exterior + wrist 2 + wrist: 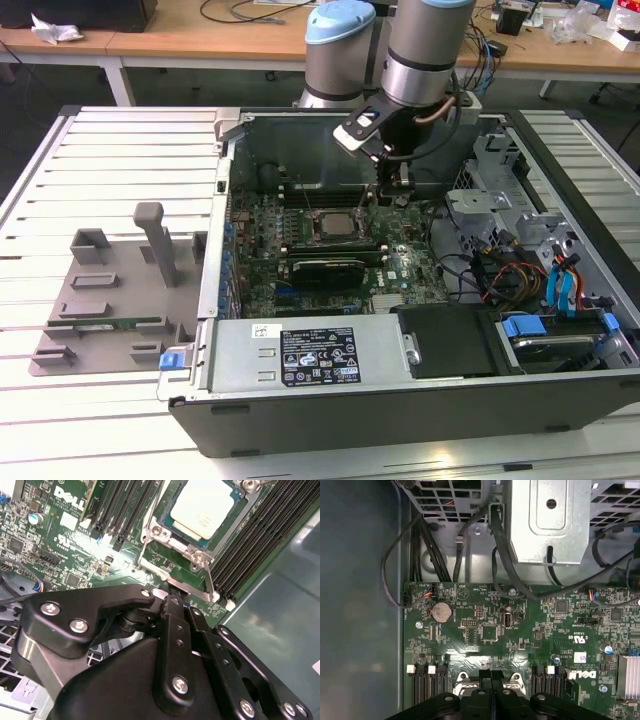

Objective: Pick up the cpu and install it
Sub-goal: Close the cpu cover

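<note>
Inside the open computer case point(300, 400), low over the motherboard point(520, 630), my jaws are pressed together, nothing between them, tips right at the socket frame point(200, 567) edge. The cpu point(202, 507) lies flat in that socket, silver top up. I'd call it seated, hence the empty jaws.

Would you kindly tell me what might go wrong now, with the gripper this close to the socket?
The gripper, jaws shut, hangs at the edge of the metal socket frame; going lower might scrape it or the motherboard. A knock there might shift the cpu lying inside that frame.
</note>
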Tool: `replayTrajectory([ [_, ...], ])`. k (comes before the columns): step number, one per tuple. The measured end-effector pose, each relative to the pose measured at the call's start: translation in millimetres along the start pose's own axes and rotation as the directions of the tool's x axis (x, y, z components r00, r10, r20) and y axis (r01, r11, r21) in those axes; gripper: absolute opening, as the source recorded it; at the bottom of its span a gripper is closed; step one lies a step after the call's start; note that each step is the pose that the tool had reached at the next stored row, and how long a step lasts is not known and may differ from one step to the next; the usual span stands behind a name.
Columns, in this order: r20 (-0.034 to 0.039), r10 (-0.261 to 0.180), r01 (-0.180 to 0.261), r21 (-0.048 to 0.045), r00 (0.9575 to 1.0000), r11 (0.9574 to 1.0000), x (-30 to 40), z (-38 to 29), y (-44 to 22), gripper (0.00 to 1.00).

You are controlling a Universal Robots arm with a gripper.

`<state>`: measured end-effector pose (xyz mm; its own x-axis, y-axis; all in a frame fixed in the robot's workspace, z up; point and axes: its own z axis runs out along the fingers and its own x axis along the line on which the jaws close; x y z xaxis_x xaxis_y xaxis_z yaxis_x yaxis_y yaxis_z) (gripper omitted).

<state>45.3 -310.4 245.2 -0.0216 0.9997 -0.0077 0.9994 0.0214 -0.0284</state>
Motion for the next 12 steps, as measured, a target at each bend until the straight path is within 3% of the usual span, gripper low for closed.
replayTrajectory([
  [12,0.0001,0.0,0.0,0.0,1.0,1.0,0.3,1.6,-14.1,0.11],
])
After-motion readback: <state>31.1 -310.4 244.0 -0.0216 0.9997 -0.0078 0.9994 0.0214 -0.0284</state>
